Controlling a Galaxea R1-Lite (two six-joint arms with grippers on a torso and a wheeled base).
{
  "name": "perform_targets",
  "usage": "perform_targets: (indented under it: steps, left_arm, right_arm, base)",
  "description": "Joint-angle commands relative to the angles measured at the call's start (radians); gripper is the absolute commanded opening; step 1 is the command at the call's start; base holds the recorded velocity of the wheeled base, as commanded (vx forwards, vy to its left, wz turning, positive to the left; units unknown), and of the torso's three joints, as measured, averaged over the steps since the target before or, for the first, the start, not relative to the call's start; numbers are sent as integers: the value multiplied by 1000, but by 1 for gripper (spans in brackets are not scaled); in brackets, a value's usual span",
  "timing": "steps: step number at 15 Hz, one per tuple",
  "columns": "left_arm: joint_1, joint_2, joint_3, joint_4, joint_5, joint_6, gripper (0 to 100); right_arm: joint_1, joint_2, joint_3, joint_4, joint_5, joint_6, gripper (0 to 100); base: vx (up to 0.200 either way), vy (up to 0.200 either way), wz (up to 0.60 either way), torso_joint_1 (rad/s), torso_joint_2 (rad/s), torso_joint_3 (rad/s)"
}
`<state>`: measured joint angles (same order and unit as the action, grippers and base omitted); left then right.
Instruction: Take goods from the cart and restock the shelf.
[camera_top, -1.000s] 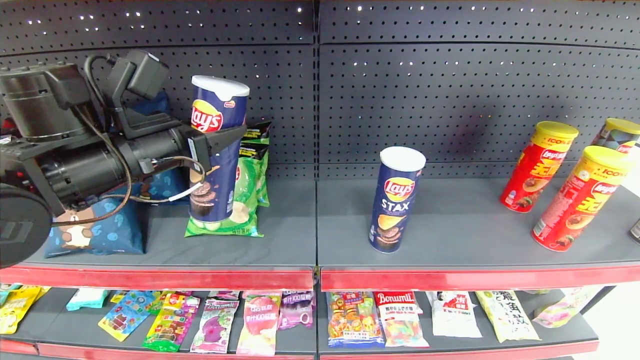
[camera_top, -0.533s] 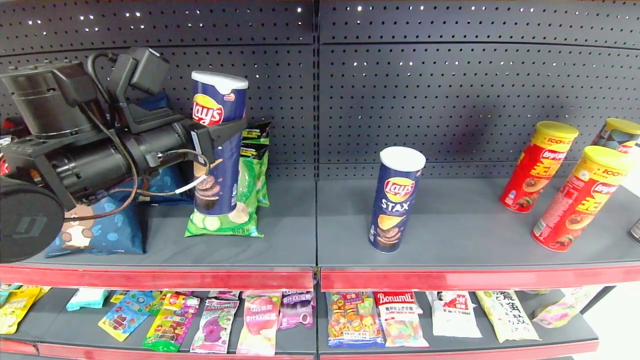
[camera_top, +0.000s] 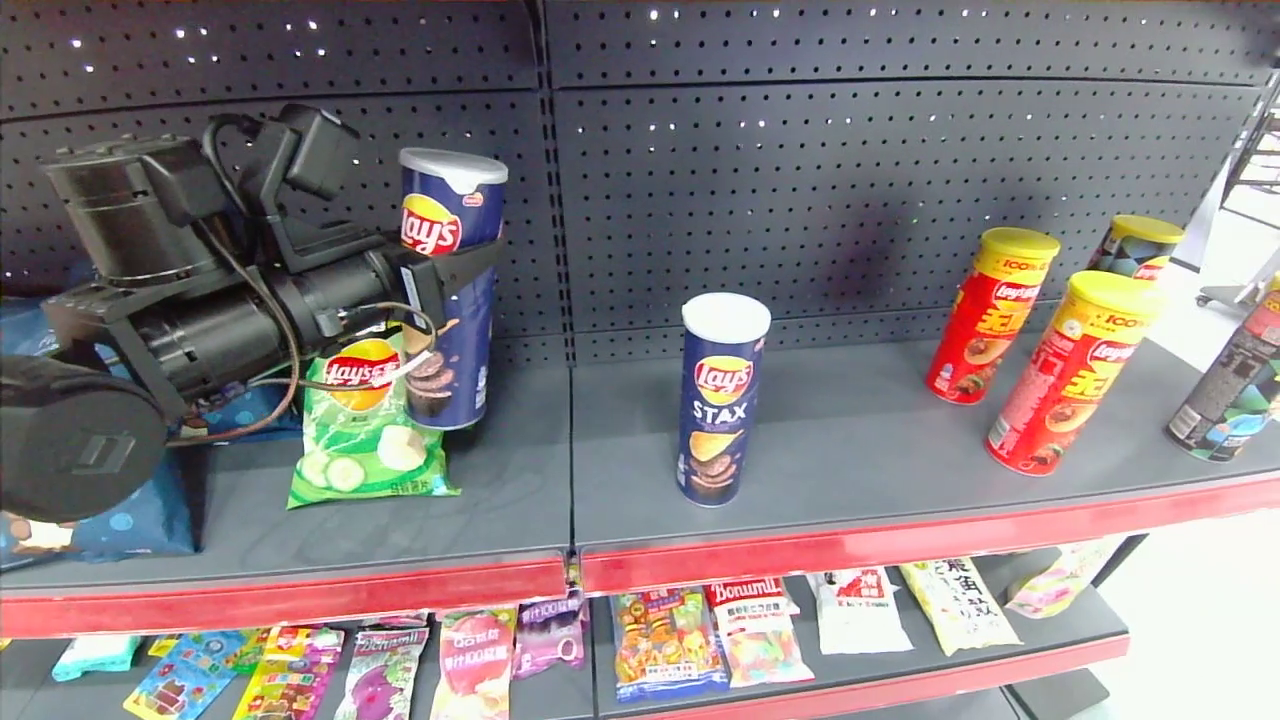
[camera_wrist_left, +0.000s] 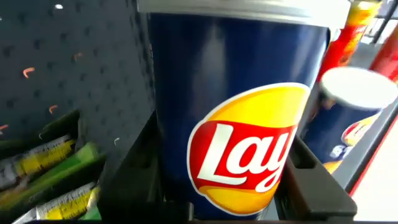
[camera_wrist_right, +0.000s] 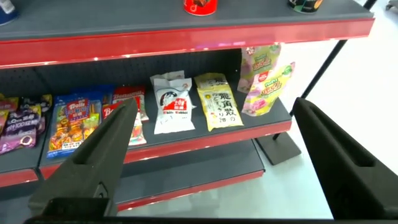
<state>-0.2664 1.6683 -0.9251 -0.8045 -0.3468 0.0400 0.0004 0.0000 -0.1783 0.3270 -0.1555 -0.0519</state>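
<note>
My left gripper (camera_top: 455, 275) is shut on a tall blue chips can (camera_top: 450, 290) with a white lid. It holds the can upright above the left part of the grey upper shelf (camera_top: 850, 450), close to the pegboard back. In the left wrist view the can (camera_wrist_left: 239, 124) sits between the black fingers (camera_wrist_left: 317, 186). A second blue can (camera_top: 720, 400) stands on the shelf near its middle, to the right of the held one, and shows beyond it as a blue can (camera_wrist_left: 351, 112). My right gripper (camera_wrist_right: 211, 155) is open and empty, facing the lower shelf (camera_wrist_right: 186, 165).
A green chip bag (camera_top: 365, 430) lies under and behind the held can, with a blue bag (camera_top: 130, 520) further left. Two red cans (camera_top: 990, 315) (camera_top: 1070, 370) and dark cans (camera_top: 1230, 400) stand at the right. Several snack packets (camera_top: 700, 640) line the lower shelf.
The head camera has swung to the right, so the whole picture has shifted left. My left gripper has moved the blue can a little at the same height.
</note>
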Motion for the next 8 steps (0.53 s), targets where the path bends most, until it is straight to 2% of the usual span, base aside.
perform_targets:
  steps: [1,4,5,7,8]
  left_arm:
    - [-1,11,-1,4,0,0,0]
    - [-2,84,-61,-10,2,-2,0]
    - [-2,114,-78,-38,0,-12,0]
    - [-11,162,-84,-105,-3,-68,0]
    - [-13,188,-89,-133,-6,-80,0]
  right_arm:
    - [0,2,0,0,1,1,100]
    - [0,2,2,0,4,12,100]
    - [0,2,2,0,7,24,100]
    - [0,2,5,-3,5,61,100]
    - [0,2,5,-3,5,73,100]
  base:
    - [0,0,0,0,0,0]
    - [0,0,0,0,0,0]
    - [0,0,0,0,0,0]
    - [0,0,0,0,0,0]
    - [0,0,0,0,0,0]
